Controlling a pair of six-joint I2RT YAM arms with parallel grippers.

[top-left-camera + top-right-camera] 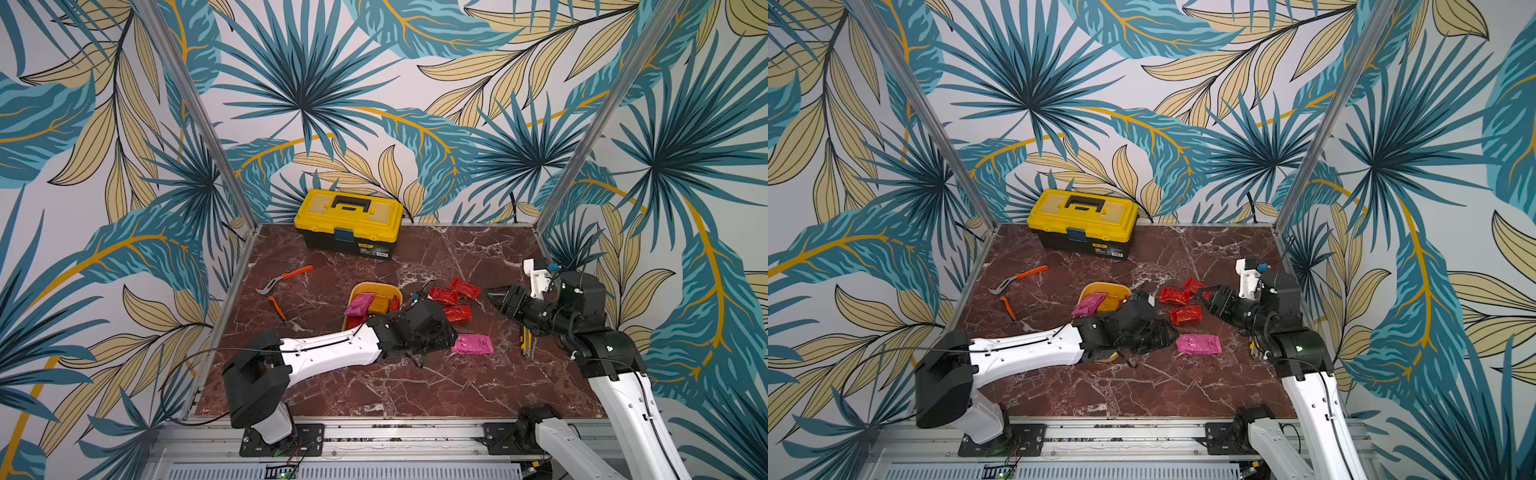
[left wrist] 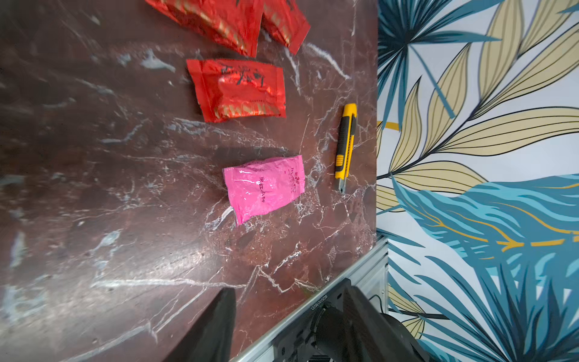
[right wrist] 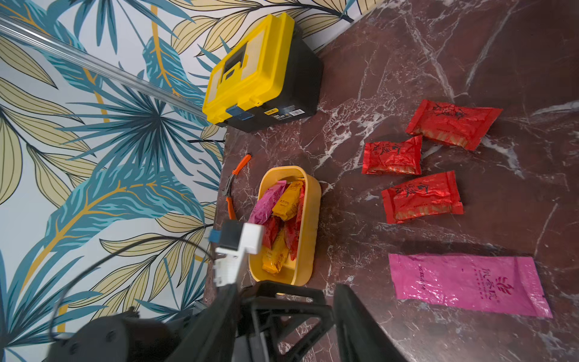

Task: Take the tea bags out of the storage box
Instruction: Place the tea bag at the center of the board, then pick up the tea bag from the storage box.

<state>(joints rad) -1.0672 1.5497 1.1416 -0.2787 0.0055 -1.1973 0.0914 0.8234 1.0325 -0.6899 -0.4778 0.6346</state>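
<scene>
Ahead of the left gripper's [image 2: 288,291] parted, empty jaws: one pink tea bag [image 2: 264,188], three red tea bags [image 2: 238,91]; right gripper's [image 3: 286,290] jaws likewise parted, empty.

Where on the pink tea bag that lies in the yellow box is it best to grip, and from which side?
Probably the corner of the pink tea bag that overhangs the rim of the storage box on the side of the pliers. Come from above: it lies on top of the other sachets, tilted and uncovered, so that thin edge is free.
</scene>
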